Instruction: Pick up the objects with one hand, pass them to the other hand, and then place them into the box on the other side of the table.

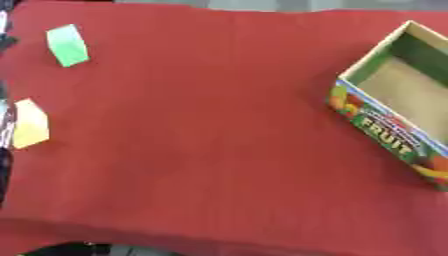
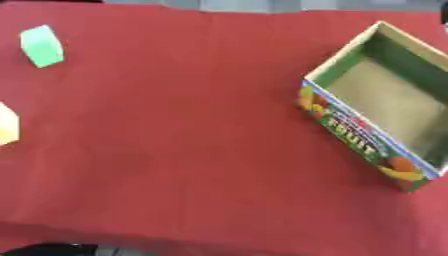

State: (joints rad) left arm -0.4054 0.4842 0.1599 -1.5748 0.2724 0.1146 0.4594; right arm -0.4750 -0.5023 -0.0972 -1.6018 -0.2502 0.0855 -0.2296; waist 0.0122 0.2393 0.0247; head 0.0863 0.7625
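The small green block (image 1: 67, 45) and pale yellow block (image 1: 30, 123) on the red-clothed desk (image 1: 201, 150) look light and rigid, best pinched across flat sides; the printed cardboard fruit box (image 2: 363, 137) sits empty. Only the edge of a hand shows, so the fingers' state cannot be told.

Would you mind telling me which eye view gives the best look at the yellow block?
The left eye view: the yellow block shows almost whole near the table's left edge. In the right eye view, the picture's left border cuts it off, leaving only a sliver.

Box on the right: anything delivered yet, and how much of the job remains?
Nothing looks done: the box shows only its bare cardboard floor. Nothing is in hand, though only the edge of a robot hand can be made out, at the left eye view's left border. Left: the green block and the yellow block both lie on the red cloth at the left side.
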